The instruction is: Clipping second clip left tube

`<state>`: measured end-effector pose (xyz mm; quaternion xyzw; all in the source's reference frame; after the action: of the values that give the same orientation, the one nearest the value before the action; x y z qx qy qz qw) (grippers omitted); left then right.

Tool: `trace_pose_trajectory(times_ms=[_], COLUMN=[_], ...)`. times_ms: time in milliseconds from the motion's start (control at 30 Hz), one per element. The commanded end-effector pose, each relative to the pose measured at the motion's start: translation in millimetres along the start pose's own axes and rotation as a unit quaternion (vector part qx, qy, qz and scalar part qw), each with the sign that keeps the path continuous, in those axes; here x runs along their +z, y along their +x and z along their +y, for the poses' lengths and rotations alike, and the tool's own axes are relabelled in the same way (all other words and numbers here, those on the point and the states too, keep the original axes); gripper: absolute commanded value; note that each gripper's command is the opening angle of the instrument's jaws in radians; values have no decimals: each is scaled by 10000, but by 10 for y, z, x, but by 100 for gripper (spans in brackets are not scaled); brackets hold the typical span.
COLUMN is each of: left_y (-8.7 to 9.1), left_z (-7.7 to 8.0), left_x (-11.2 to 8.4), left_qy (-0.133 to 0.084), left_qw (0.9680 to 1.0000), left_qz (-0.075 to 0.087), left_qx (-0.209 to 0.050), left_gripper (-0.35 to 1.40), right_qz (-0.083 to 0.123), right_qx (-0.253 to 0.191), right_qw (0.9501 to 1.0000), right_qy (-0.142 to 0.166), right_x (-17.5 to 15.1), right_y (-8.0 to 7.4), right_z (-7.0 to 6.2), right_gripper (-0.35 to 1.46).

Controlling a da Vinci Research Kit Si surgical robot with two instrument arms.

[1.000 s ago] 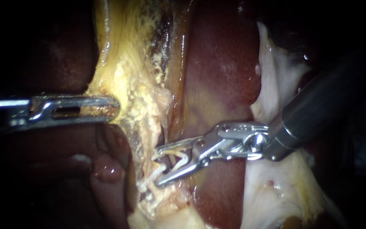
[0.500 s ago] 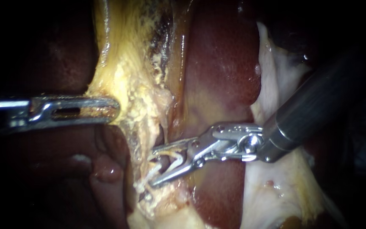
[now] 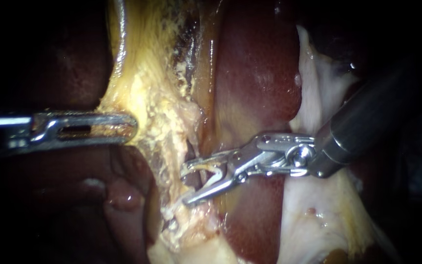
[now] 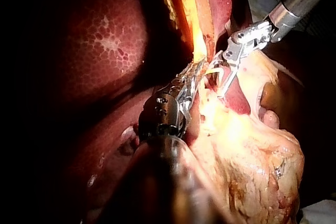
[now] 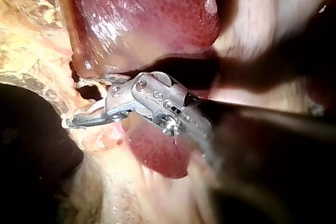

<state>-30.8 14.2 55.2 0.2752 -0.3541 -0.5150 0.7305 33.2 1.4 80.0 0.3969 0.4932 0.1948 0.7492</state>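
Note:
My right instrument (image 3: 187,185) comes in from the upper right. Its jaws stand apart with a white clip (image 3: 212,177) seated between them, touching both. They straddle a thin tube (image 3: 193,182) at the edge of the yellow fatty tissue (image 3: 159,112); which tube it is I cannot tell. A short white strip (image 3: 172,210) lies just below the lower jaw, perhaps a clip. My left instrument (image 3: 123,128) lies level, shut on the fatty tissue's left edge. The left wrist view shows the left instrument (image 4: 193,74) and the right instrument (image 4: 223,74) close together. The right instrument (image 5: 76,103) also shows in its own wrist view.
Dark red liver (image 3: 255,83) fills the middle behind the right instrument's jaws. Pale whitish tissue (image 3: 318,220) lies under and beside its shaft (image 3: 367,122). A reddish lobe (image 3: 123,195) sits below the left instrument. The far left and right are dark.
The right instrument first pushed a little left, then drew back up and to the right; its jaws stand slightly closer together. The left instrument has not moved.

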Motion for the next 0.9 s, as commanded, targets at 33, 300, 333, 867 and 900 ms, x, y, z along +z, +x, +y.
trace_pose_trajectory(times_ms=[33, 300, 333, 867, 900], left_y=[-1, -4, -4, -2, -2], left_z=[-1, -4, -3, 1, 2], left_x=[0, -5, -5, -1, 0], left_qy=[9, 32, 32, 33, 32], left_qw=[10000, 10000, 10000, 10000, 10000], left_qz=[-9, -24, -24, -27, -28], left_qx=[2, 19, 20, 31, 33], left_gripper=[-35, -35, -35, -35, -35], right_qz=[-35, -208, -186, 204, 199], right_qx=[-2, 32, 30, 29, 14], right_qw=[10000, 9995, 9997, 9930, 9929], right_qy=[-50, -231, -160, 1163, 1171], right_x=[1, 8, 10, 34, 35], right_y=[0, 3, 4, 14, 14], right_z=[0, -5, -7, -46, -46], right_gripper=[58, 58, 58, 56, 56])
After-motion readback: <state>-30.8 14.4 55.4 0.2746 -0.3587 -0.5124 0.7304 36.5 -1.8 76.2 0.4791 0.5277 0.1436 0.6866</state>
